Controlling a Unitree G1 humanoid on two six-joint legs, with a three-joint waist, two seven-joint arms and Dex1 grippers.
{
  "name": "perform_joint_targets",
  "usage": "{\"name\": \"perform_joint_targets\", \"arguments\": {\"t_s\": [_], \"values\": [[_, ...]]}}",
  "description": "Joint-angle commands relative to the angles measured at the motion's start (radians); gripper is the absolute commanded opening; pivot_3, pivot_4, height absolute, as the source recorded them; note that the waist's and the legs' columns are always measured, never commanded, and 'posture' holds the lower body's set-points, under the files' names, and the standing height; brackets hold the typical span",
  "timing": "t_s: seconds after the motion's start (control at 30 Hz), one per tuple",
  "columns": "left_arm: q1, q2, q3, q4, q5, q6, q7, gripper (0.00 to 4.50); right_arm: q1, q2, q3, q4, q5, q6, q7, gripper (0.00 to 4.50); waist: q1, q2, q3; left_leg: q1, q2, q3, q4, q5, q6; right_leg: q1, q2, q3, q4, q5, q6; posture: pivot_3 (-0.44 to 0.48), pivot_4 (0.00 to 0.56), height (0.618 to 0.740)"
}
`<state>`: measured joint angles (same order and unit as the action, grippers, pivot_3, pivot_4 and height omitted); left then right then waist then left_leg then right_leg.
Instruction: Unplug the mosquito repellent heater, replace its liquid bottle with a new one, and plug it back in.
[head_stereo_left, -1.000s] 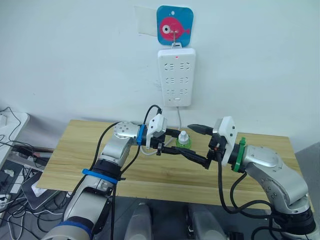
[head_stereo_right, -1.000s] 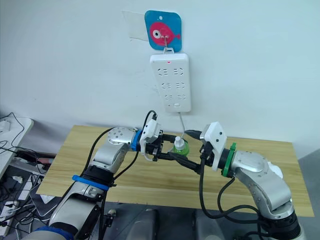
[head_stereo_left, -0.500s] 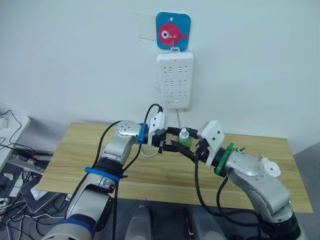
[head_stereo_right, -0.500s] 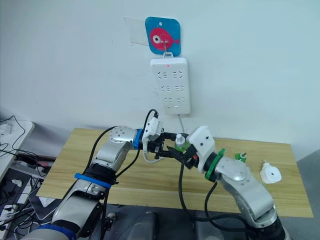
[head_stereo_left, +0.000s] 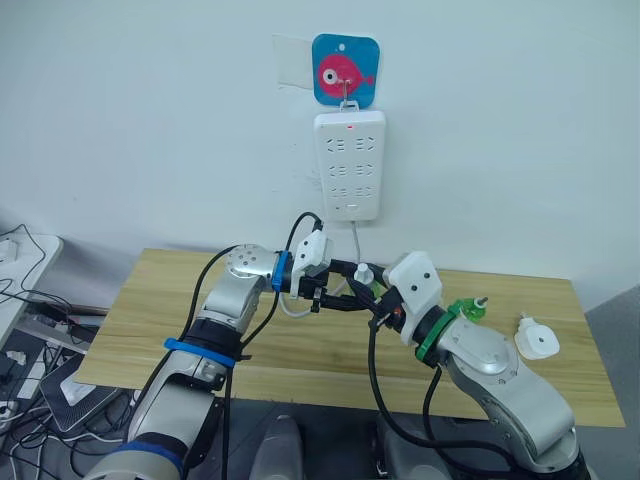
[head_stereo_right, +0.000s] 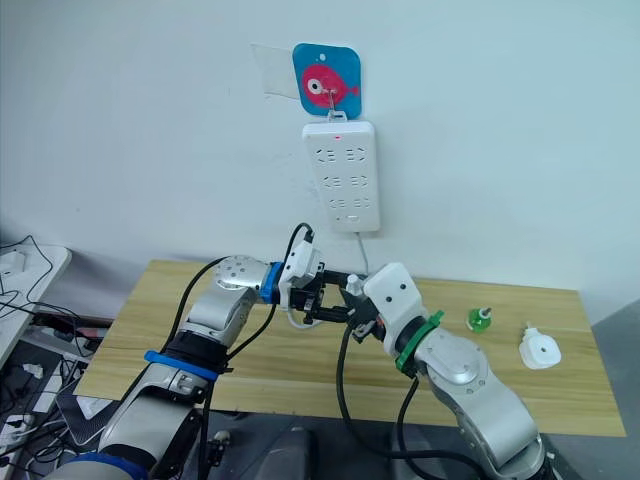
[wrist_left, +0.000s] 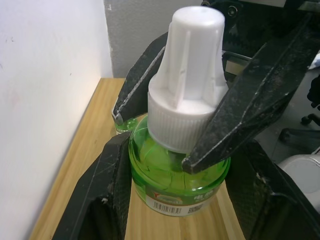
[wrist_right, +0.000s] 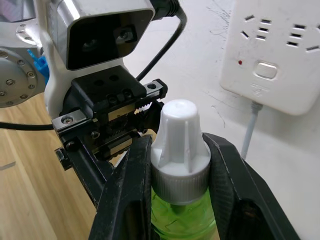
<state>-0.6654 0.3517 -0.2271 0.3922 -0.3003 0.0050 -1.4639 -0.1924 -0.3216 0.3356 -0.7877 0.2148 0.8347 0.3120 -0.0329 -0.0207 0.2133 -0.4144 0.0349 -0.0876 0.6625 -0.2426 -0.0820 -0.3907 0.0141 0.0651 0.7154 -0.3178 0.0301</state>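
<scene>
**Claws share the new bottle: twist the cap off cleanly**

Your left claw (wrist_left: 172, 200) is clamped on the green body of the liquid bottle (wrist_left: 172, 172), holding it upright above the tabletop (head_stereo_left: 150, 300). Your right claw (wrist_right: 180, 170) is closed on the bottle's white cap (wrist_right: 179, 135), its fingers (wrist_right: 227, 170) pinching the ribbed collar from both sides.

To do this step well, keep the left grip firm and motionless so the bottle cannot spin, and turn only the right wrist about the cap's own axis. Lift straight up once the thread releases, since any tilt could spill liquid or drag the wick.

The mosquito repellent heater (head_stereo_left: 536, 340) lies unplugged on the tabletop, well off to your right, with another small green bottle (head_stereo_right: 479, 319) near it. The power strip (head_stereo_left: 349, 165) hangs on the wall behind.

A second ago your right claw stood spread wide beside the bottle, one finger raised above it; since then the arm has swung in and the fingers have closed on the cap.
</scene>
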Motion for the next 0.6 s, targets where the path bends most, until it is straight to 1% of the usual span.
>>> {"name": "perform_joint_targets", "arguments": {"t_s": [0.03,0.1,0.17,0.27,0.3,0.33,0.37,0.43,0.47,0.53,0.57,0.6], "values": [[-0.006,0.001,-0.008,-0.047,-0.026,-0.008,-0.056,2.23,-0.071,-0.044,0.041,-0.064,0.213,-0.039,0.278,1.11,0.0,0.0,0.0,0.0,0.0,0.0,0.0,0.0,0.0,0.0,0.0,0.0,0.0,0.0,0.0,0.033,0.143,0.74],[0.005,0.013,-0.017,-0.068,-0.037,-0.003,-0.1,2.23,-0.1,-0.089,0.026,-0.031,0.257,-0.055,0.377,1.11,0.001,0.0,0.0,0.0,0.0,0.0,0.0,0.0,0.0,0.001,0.0,-0.001,-0.001,0.0,0.0,0.04,0.146,0.74],[0.023,0.043,-0.039,-0.111,-0.059,0.003,-0.139,2.23,-0.124,-0.129,0.038,0.03,0.277,-0.098,0.494,1.11,0.0,0.0,0.0,0.0,0.0,-0.001,0.0,0.0,0.0,0.001,0.0,-0.001,-0.001,0.0,0.0,0.068,0.154,0.74],[0.042,0.087,-0.067,-0.166,-0.092,0.018,-0.151,2.23,-0.115,-0.17,0.053,0.079,0.287,-0.155,0.607,1.11,0.003,0.0,0.0,0.001,0.0,-0.002,-0.001,0.0,0.001,0.001,0.0,-0.002,-0.001,0.0,0.0,0.08,0.159,0.74],[0.049,0.104,-0.074,-0.183,-0.099,0.021,-0.151,2.23,-0.105,-0.192,0.049,0.082,0.291,-0.178,0.648,1.11,0.004,0.0,0.0,0.001,0.0,-0.002,-0.001,0.0,0.001,0.001,0.0,-0.002,-0.001,0.0,0.0,0.107,0.169,0.74],[0.054,0.118,-0.079,-0.195,-0.105,0.023,-0.151,2.23,-0.096,-0.212,0.039,0.084,0.296,-0.197,0.682,1.11,0.006,0.0,0.0,0.0,0.0,-0.002,-0.001,0.0,0.001,0.001,0.0,-0.002,-0.001,0.0,0.0,0.107,0.169,0.74],[0.056,0.128,-0.083,-0.201,-0.111,0.024,-0.151,2.23,-0.094,-0.224,0.034,0.088,0.3,-0.211,0.704,1.11,0.008,0.0,0.0,0.0,0.0,-0.002,-0.001,0.0,0.001,0.001,0.0,-0.002,-0.002,0.0,0.0,0.126,0.179,0.74],[0.059,0.138,-0.08,-0.211,-0.115,0.032,-0.151,2.23,-0.074,-0.268,-0.012,0.103,0.313,-0.261,0.762,1.84,0.009,0.0,0.0,0.0,-0.001,-0.003,-0.001,0.0,0.001,0.002,0.0,-0.002,-0.002,0.0,0.0,0.126,0.179,0.74],[0.06,0.14,-0.077,-0.213,-0.115,0.035,-0.149,2.23,-0.066,-0.282,-0.028,0.109,0.32,-0.277,0.781,2.12,0.01,0.0,0.0,0.0,-0.001,-0.003,-0.001,0.0,0.001,0.002,0.0,-0.002,-0.002,0.0,0.0,0.126,0.179,0.74],[0.062,0.141,-0.072,-0.213,-0.11,0.035,-0.136,2.23,-0.042,-0.319,-0.09,0.118,0.36,-0.295,0.819,2.93,0.012,0.0,0.0,0.0,-0.001,-0.003,-0.001,0.0,0.001,0.002,0.0,-0.002,-0.002,0.0,0.0,0.126,0.179,0.74],[0.062,0.141,-0.069,-0.211,-0.109,0.035,-0.131,2.23,-0.031,-0.335,-0.121,0.117,0.38,-0.301,0.831,3.22,0.012,0.0,0.0,0.0,-0.001,-0.003,-0.001,0.0,0.001,0.002,0.0,-0.002,-0.002,0.0,0.0,0.133,0.185,0.74],[0.063,0.139,-0.064,-0.205,-0.108,0.034,-0.123,2.23,0.006,-0.366,-0.188,0.109,0.412,-0.306,0.846,3.69,0.013,0.0,0.001,0.0,-0.001,-0.003,-0.001,0.0,0.001,0.002,0.0,-0.002,-0.002,0.0,0.0,0.133,0.185,0.74]]}}
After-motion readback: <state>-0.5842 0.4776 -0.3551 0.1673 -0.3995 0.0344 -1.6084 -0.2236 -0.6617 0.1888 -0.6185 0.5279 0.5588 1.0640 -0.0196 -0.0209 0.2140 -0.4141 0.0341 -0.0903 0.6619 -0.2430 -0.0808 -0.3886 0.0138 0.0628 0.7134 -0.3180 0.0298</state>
